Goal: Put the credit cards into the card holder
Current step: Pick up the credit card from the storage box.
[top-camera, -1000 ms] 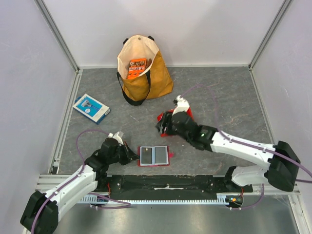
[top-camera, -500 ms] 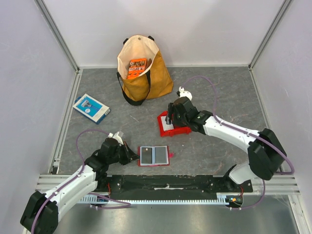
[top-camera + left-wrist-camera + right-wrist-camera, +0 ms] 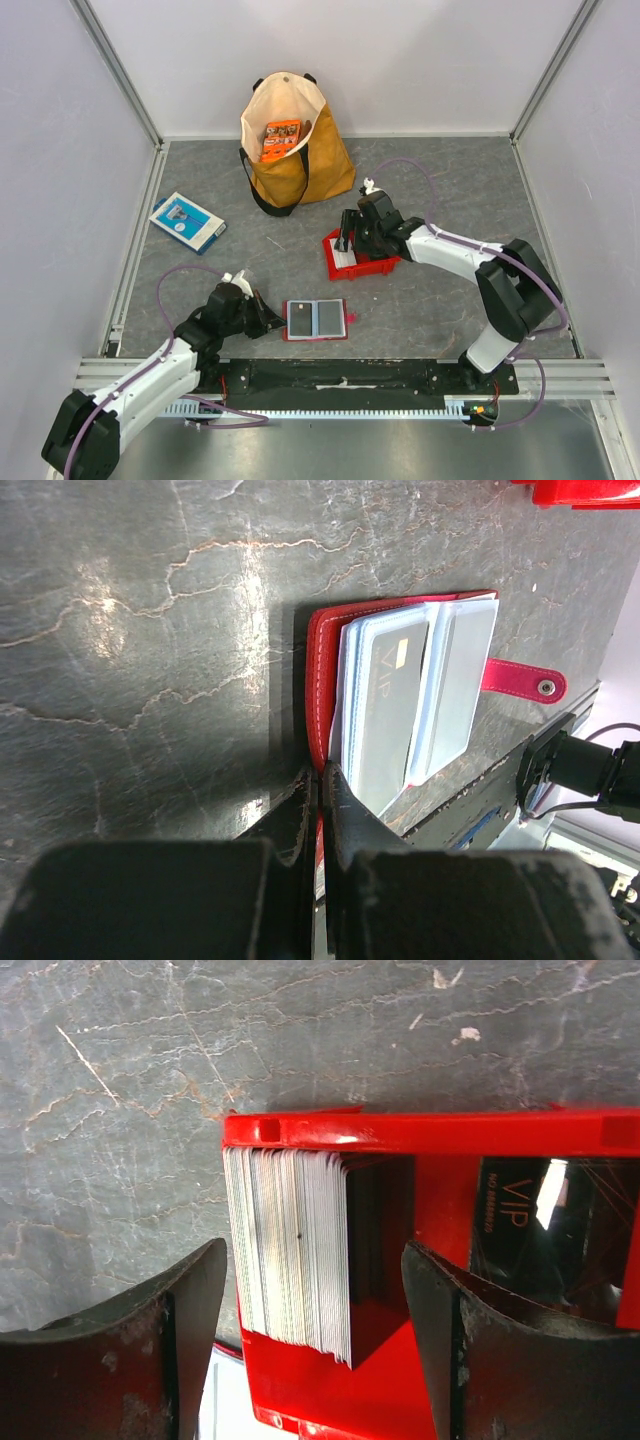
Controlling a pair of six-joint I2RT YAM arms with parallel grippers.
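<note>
The red card holder [image 3: 316, 319] lies open on the table near the front, grey pockets up; in the left wrist view [image 3: 400, 700] a grey card shows in a pocket. My left gripper [image 3: 262, 318] is shut on the holder's red left edge [image 3: 322, 770]. The credit cards [image 3: 295, 1250], a whitish stack with dark ones beside it, stand on edge in a red bin [image 3: 420, 1132]. My right gripper [image 3: 347, 240] is open above that bin [image 3: 375, 266]; its fingers [image 3: 190, 1300] straddle the stack without touching it.
An ochre tote bag [image 3: 293, 150] with an orange packet [image 3: 281, 138] inside stands at the back. A blue-and-white flat box [image 3: 187, 221] lies at the left. Metal rails edge the table left and right.
My right arm has swung back and down over the red bin, its gripper now over the card stack. The left gripper and the card holder have not moved.
</note>
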